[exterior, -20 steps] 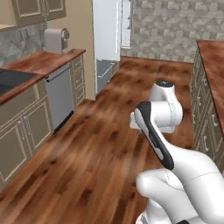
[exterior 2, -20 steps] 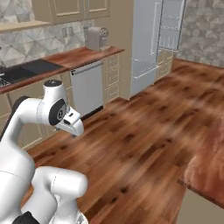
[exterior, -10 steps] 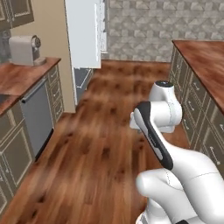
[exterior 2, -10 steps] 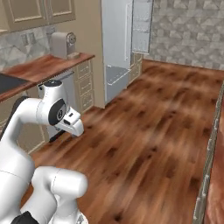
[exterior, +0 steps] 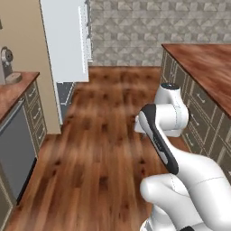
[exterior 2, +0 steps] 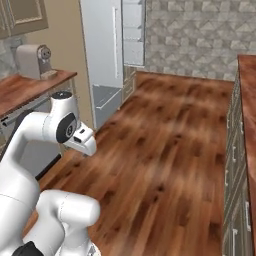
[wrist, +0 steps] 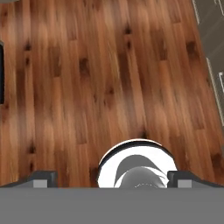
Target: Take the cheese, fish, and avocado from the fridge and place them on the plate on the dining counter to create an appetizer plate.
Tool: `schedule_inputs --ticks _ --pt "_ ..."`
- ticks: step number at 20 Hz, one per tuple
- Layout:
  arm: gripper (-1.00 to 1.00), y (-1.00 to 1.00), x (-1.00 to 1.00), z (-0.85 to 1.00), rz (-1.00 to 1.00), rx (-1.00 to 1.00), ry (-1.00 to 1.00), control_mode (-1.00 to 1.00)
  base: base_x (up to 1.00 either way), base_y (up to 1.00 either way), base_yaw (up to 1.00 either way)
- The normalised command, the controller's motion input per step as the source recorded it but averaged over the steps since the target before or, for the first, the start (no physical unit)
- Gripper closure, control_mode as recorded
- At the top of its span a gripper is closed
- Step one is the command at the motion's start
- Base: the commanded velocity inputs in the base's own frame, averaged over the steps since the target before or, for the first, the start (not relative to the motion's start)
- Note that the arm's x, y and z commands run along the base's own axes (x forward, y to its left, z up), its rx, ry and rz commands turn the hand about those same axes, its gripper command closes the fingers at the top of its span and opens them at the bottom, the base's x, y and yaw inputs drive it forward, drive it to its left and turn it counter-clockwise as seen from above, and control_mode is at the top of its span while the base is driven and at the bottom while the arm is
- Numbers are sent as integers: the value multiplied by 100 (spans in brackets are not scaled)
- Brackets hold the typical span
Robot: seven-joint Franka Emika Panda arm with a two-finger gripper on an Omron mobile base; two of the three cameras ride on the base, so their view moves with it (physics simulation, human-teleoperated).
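Note:
The fridge (exterior: 66, 41) stands at the back left with its door swung open, and white wire door shelves (exterior: 85, 31) show on its edge. The right base view has the fridge (exterior 2: 106, 45) beyond the left counter, a lower drawer (exterior 2: 108, 98) at its foot. My gripper (wrist: 112, 178) points straight down at bare wood floor, open, with nothing between its fingertips (wrist: 42, 178). The arm is folded close over the base (exterior 2: 65, 127). Cheese, fish, avocado and plate are out of view.
A wood-topped counter over drawers (exterior: 203, 63) runs along the right; I cannot tell whether it is the dining counter. A left wall counter (exterior 2: 30, 87) carries a coffee machine (exterior 2: 34, 59) above a dishwasher (exterior: 16, 144). Open wood floor (exterior: 108, 113) leads to the fridge.
Both base views have shifted as the base drove and turned: the fridge looks nearer and the left counter has slid toward the edge. The arm keeps its folded pose, gripper still open.

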Motion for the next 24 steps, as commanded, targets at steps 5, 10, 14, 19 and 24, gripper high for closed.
schedule_inputs --ticks 5,10,14,19,24 --pt "-100 0 0 0 0 0 0 100 100 5 -8" --pt "-100 0 0 0 0 0 0 100 100 0 0" --pt "-100 0 0 0 0 0 0 100 100 0 1" --pt "-100 0 0 0 0 0 0 100 100 0 5" --pt "-100 0 0 0 0 0 0 100 100 0 14"
